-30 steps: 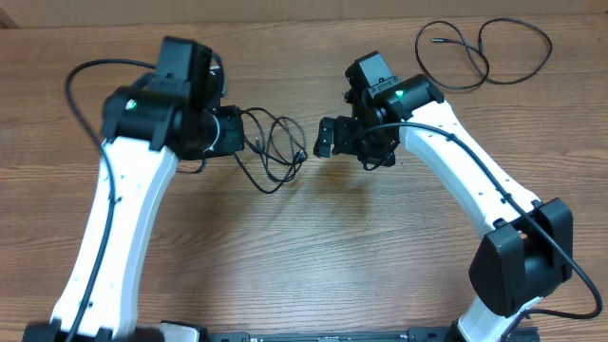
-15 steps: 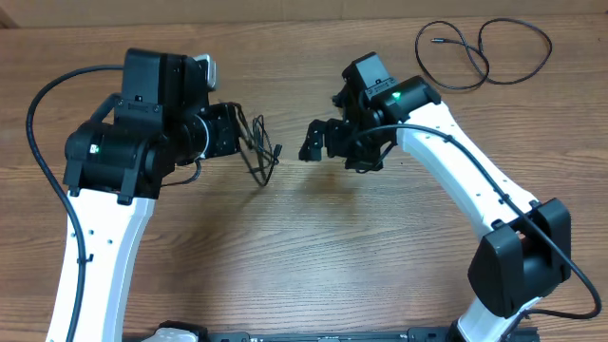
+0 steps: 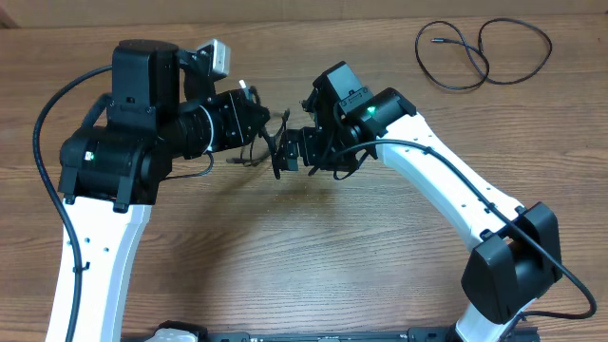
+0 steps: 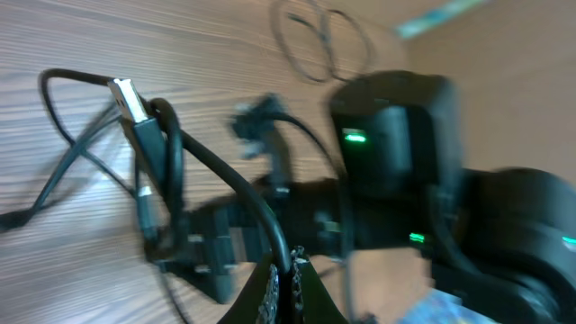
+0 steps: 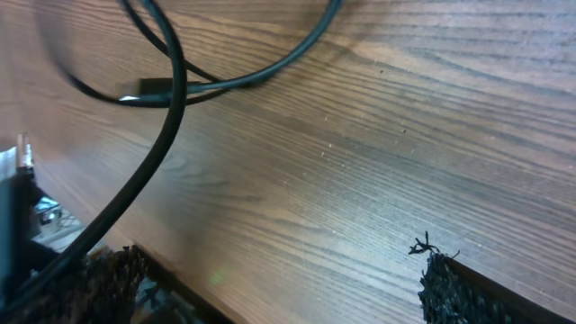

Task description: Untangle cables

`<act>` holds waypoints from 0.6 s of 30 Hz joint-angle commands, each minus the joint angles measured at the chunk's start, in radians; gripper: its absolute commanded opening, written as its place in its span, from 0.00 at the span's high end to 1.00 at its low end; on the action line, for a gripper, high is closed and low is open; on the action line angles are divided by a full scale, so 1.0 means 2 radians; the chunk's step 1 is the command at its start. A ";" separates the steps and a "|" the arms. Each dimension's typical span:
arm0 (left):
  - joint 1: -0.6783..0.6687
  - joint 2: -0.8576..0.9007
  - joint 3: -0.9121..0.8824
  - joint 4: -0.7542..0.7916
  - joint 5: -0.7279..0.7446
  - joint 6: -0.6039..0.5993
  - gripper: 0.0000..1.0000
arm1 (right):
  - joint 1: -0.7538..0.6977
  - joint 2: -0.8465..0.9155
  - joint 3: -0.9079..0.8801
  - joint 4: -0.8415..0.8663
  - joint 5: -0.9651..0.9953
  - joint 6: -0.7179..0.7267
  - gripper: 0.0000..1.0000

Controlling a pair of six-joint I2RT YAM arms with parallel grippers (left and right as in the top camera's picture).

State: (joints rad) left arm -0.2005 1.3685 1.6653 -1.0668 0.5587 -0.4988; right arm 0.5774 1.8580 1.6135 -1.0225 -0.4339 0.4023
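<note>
The left fingers (image 4: 261,297) are pressed together on a black cord of the tangle (image 4: 148,144); the tangle hangs at their tips and spreads to their right. Some loops seem to trail on the surface (image 3: 313,256), though the blurred wrist view leaves that uncertain. Just right of the left fingers, past the tangle, the right fingers (image 5: 454,292) stand spread wide with nothing between them; one cord slants across their view towards one pad, and I cannot tell whether it touches. Well to the right of the left fingers and farther back, a loose cable (image 3: 483,59) lies apart in two open loops.

The cords look light and limp; they should sag from any single hold and follow a pull without resistance. Their rubbery jackets will likely snag where they cross, and the plugs may catch in loops. A sound hold would be on one outer loop or just behind a plug, never on the dense middle; a slow pull seems wiser than a sharp one.

The tangle is drawn out roughly along the line from the left fingers to the right fingers. Its silvery plug (image 4: 129,97) points its metal tip up and away from the left fingers, its body running back into the bundle. The loose cable's long axis runs side to side, with a plug end nearest the left fingers.
</note>
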 commanded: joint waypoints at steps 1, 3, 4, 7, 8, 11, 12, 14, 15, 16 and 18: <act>0.006 -0.013 0.013 0.019 0.105 -0.013 0.96 | 0.004 -0.005 -0.005 0.000 0.033 -0.003 0.00; 0.011 -0.014 0.013 0.034 0.145 -0.017 0.96 | 0.004 -0.005 -0.005 -0.004 0.048 -0.003 0.00; 0.014 -0.014 0.013 0.041 0.164 -0.017 0.96 | 0.004 -0.005 -0.005 -0.006 0.054 -0.003 0.00; 0.026 -0.016 0.013 0.064 0.228 -0.029 0.96 | 0.004 -0.005 -0.005 -0.008 0.065 -0.003 0.00; 0.029 -0.016 0.013 0.070 0.248 -0.034 0.96 | 0.004 -0.005 -0.005 -0.007 0.065 -0.003 0.00; 0.037 -0.016 0.014 0.094 0.307 -0.051 0.96 | 0.004 -0.005 -0.005 -0.006 0.065 -0.003 0.00; 0.039 -0.016 0.014 0.105 0.323 -0.059 0.96 | 0.004 -0.005 -0.005 -0.005 0.065 -0.003 0.00; 0.039 -0.016 0.014 0.131 0.349 -0.074 0.96 | 0.004 -0.005 -0.005 -0.005 0.065 -0.003 0.00; 0.039 -0.016 0.014 0.147 0.360 -0.080 0.96 | 0.004 -0.005 -0.005 -0.005 0.065 -0.003 0.00; 0.039 -0.016 0.014 0.168 0.374 -0.087 0.96 | 0.004 -0.005 -0.005 -0.006 0.065 -0.003 0.00; 0.039 -0.016 0.014 0.215 0.404 -0.109 0.96 | 0.004 -0.005 -0.005 -0.006 0.065 -0.003 0.00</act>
State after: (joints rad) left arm -0.1261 1.3651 1.6653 -0.6998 1.1976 -0.6441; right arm 0.5823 1.8580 1.6135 -1.0405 -0.3126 0.4026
